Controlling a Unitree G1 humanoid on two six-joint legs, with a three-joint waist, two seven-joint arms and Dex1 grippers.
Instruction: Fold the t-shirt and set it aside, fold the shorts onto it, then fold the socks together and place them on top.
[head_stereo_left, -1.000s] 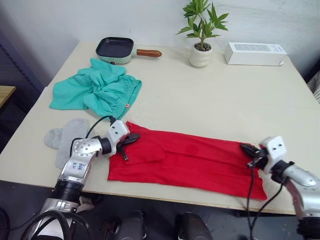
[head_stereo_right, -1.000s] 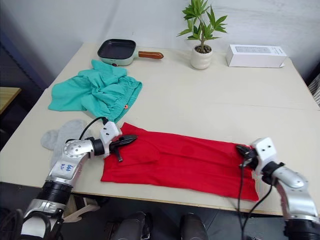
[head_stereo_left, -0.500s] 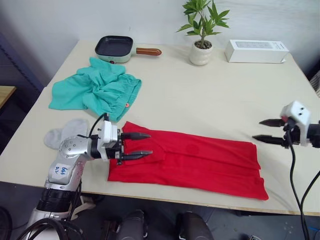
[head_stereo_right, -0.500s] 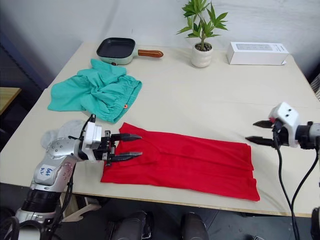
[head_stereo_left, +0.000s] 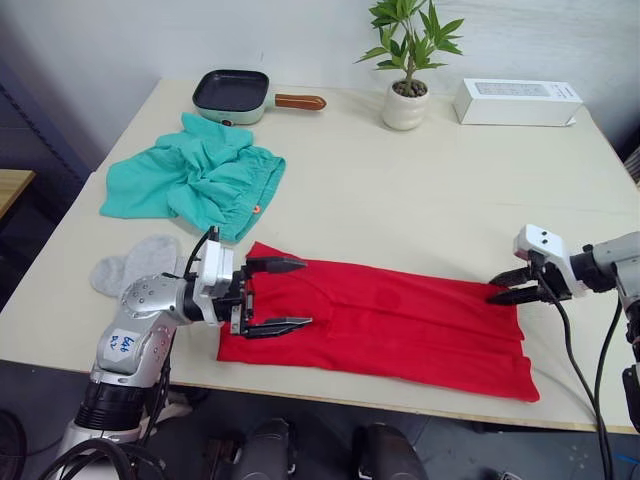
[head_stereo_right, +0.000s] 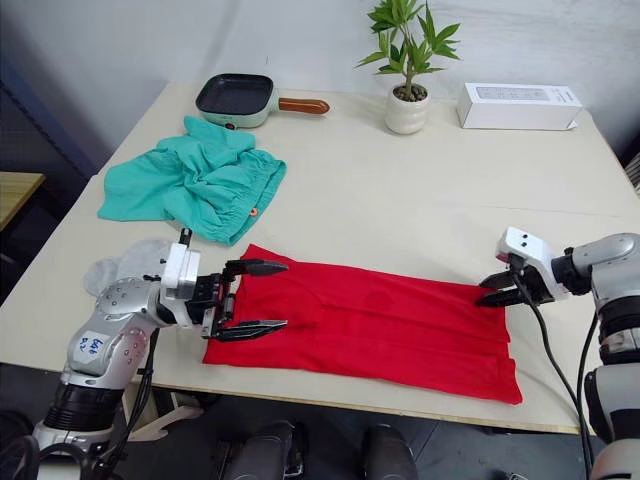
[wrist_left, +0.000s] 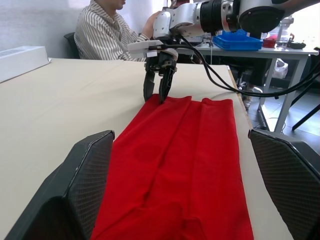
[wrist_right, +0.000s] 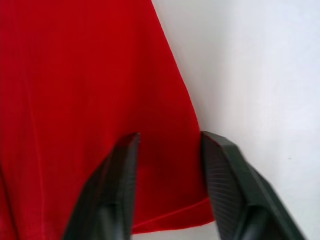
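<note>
T-shirt (head_stereo_left: 385, 325) fold under way: it lies as a long red strip along the table's (head_stereo_left: 420, 190) near edge, left gripper (head_stereo_left: 278, 295) spread wide over one end, right gripper (head_stereo_left: 506, 286) part-open over the far corner, both empty, next needing a pinch.

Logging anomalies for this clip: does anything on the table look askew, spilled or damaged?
Nothing spilled or damaged. The shorts lie crumpled, and the socks sit loose beside the t-shirt, which is folded into a long strip, all expected mid-task. Pan, plant and box stand tidy at the far edge.
</note>
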